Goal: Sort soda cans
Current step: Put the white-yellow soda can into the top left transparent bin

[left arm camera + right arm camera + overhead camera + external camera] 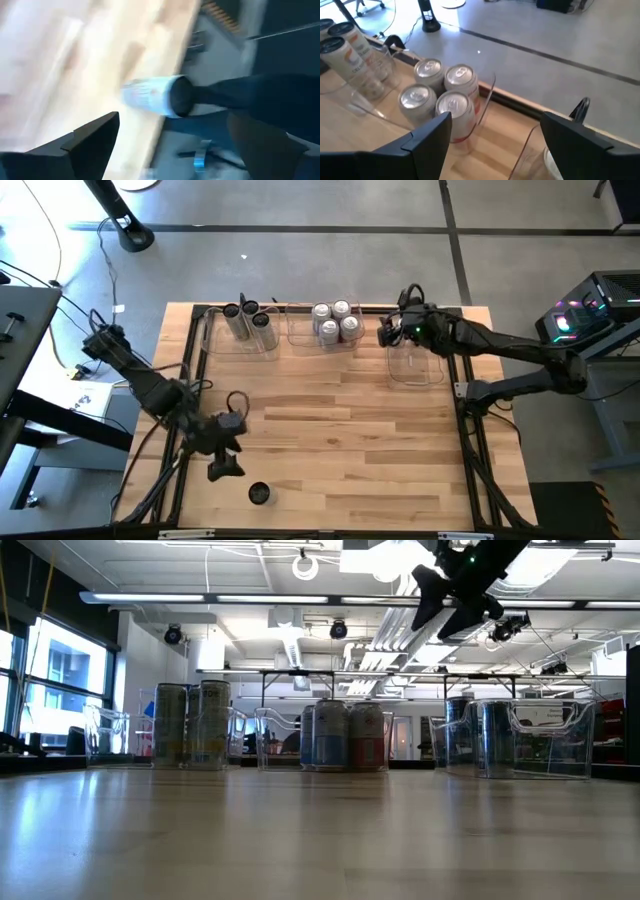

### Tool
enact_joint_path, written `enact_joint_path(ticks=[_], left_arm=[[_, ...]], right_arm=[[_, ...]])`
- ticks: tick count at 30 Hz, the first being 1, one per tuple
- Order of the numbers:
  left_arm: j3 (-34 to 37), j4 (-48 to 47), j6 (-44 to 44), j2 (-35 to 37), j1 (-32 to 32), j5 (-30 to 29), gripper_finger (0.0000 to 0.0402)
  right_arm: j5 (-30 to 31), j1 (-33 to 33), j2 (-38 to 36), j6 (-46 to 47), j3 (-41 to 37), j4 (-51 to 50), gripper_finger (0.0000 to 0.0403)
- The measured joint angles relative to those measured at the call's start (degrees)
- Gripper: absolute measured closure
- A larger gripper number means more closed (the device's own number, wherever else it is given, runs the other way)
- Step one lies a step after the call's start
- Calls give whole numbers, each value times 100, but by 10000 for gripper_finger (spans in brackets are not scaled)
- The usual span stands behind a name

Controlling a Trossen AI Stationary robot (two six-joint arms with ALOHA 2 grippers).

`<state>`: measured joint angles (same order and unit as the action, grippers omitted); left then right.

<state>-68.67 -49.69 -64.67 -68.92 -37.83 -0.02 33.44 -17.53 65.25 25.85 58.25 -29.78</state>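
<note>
One dark-topped soda can (259, 494) stands alone on the table near its front edge. In the blurred left wrist view it shows as a pale can (150, 95). My left gripper (223, 469) hovers open just left of it, its fingers (95, 135) clear of the can. Dark-topped cans (245, 320) stand in the far left bin. Several silver cans (440, 92) stand in the middle bin (335, 322). My right gripper (388, 332) hangs open and empty above the far edge, between the middle and right bins; it also shows high up in the low view (455, 590).
Three clear plastic bins line the far edge. The right bin (415, 365) sits under my right arm, and cans (480, 735) show in it in the low view. A black frame (190, 410) borders the wooden table. The table's middle (340, 430) is bare.
</note>
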Motion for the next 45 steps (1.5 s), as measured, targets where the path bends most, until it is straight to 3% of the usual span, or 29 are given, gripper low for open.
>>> enact_joint_path(ticks=[2, 12, 15, 23, 28, 35, 45], left_arm=[[-220, -481, 152, -288, -163, -220, 39], [-1375, -1358, 1611, -1962, -481, -46, 39], [-1587, -1656, 1633, -2110, -478, -520, 39], [-1507, -1304, 1673, -2199, -573, -564, 39], [-1746, -1305, 1399, -2551, -735, -943, 39], [-2325, -1402, 1592, -3187, -857, -1050, 39], [-2371, -1660, 1521, -3761, -900, -829, 39]], right_arm=[[-10, 50, 0, 119, -85, 16, 103], [-246, 71, 2, 413, -284, -360, 103], [-258, 71, 2, 387, -284, -473, 103], [-357, 69, 2, 245, -284, -687, 103], [-379, 69, 2, 84, -284, -924, 103], [-498, 66, 2, 108, -284, -1211, 103], [-499, 66, 2, 110, -284, -1222, 103]])
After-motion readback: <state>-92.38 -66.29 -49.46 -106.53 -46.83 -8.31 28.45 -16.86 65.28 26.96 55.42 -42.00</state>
